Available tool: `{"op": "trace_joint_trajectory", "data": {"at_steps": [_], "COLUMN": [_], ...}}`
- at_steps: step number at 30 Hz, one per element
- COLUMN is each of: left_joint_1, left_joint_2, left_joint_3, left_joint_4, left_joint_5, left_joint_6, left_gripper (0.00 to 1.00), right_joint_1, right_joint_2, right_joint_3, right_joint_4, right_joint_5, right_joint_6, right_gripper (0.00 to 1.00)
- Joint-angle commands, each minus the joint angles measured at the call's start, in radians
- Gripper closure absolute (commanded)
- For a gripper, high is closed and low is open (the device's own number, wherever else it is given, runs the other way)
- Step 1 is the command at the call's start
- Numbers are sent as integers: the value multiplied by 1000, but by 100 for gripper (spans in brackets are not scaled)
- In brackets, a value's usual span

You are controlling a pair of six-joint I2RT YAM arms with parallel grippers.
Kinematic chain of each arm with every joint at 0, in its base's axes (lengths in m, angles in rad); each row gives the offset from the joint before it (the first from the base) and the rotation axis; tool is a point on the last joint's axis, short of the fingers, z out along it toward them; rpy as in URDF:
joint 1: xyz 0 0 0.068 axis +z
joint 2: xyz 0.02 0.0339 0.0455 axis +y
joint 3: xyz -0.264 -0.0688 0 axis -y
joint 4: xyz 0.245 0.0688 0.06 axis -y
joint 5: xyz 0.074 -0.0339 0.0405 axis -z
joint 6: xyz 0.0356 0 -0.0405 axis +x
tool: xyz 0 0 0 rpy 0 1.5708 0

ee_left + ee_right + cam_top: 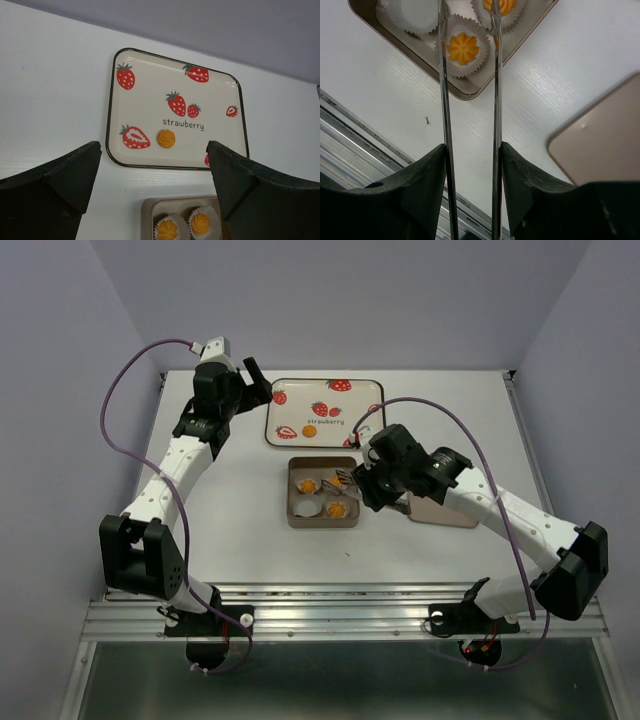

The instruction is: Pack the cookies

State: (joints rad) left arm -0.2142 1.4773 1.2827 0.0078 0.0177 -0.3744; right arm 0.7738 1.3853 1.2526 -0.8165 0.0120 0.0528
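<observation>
Three small round orange-yellow cookies [308,485] sit in white pleated paper cups [305,508] inside the square beige metal tin [322,524] at frame centre. The fourth cookie [310,430] lies on the strawberry-printed tray [370,390] above. The right gripper [362,480] clamps thin metal tongs [347,479] over the tin. The left gripper [252,380], upper left, gapes.

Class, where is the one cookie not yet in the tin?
In the top view, the cookie lies on the strawberry tray, near its near edge beside the halved-strawberry picture, just behind the tin.
</observation>
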Motion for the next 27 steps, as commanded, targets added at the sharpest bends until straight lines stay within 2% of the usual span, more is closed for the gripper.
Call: {"op": "trace_joint_trajectory", "data": {"at_steps": [1, 4, 8, 13, 19, 27], "left_joint_1": [-4, -4, -4, -4, -2, -2], "left_joint_2": [-51, -52, -55, -55, -54, -68], "left_joint_3": [-5, -2, -3, -10, -9, -23], "left_joint_4": [27, 27, 27, 35, 35, 37], "left_joint_5": [-7, -41, -50, -67, -97, -108], "left_joint_6": [23, 25, 19, 15, 17, 22], "left_gripper": [1, 1, 1, 1, 1, 1], "right_joint_1": [7, 7, 7, -62, -103, -126], "right_joint_2": [-80, -83, -10, 167, 392, 566], "right_joint_3": [70, 86, 139, 247, 439, 562], "right_joint_4": [23, 78, 161, 316, 318, 297], "right_joint_5": [13, 23, 124, 103, 97, 72], "right_joint_6": [-21, -10, 10, -21, -39, -87], "right_gripper": [49, 52, 52, 53, 52, 51]}}
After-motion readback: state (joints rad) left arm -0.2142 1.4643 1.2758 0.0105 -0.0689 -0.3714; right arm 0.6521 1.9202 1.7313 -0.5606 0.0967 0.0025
